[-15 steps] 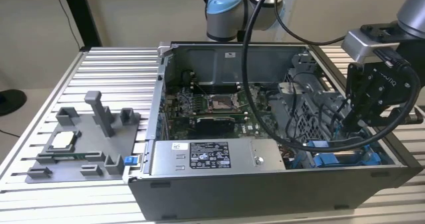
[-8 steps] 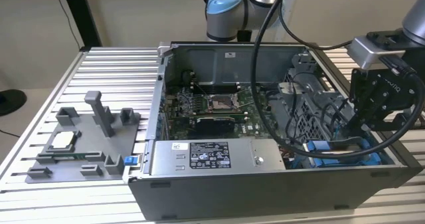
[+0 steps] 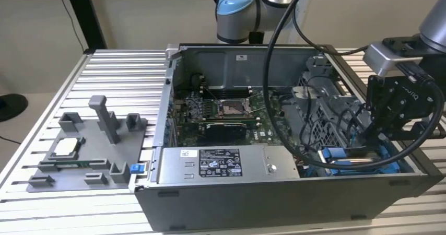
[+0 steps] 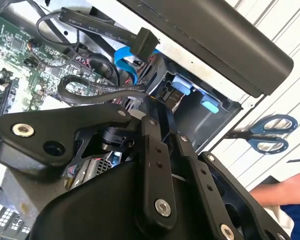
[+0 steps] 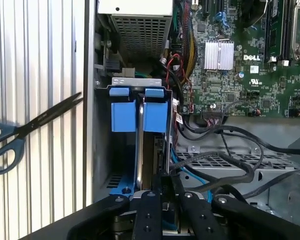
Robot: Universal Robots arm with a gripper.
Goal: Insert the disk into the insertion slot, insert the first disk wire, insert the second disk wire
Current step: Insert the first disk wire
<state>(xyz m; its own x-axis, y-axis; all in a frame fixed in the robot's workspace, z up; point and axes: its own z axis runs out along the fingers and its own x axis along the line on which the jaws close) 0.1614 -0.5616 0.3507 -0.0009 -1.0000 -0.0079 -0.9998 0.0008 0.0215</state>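
Pincer (image 5: 164,182) narrow, tips nearly together, at mouth of insertion slot (image 5: 102,145), disk (image 5: 140,145) seated just beyond, black cables (image 5: 224,165) beside, scissors (image 5: 20,132) well apart on surface (image 5: 40,60)

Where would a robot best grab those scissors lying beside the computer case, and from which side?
Probably from straight above, on the black blades just ahead of the blue handles. The scissors lie flat on the ribbed table, so nothing fits under them; the blades, nearly shut and pointing at the case, make one narrow bar to pinch across, while the handle loops spread wide.
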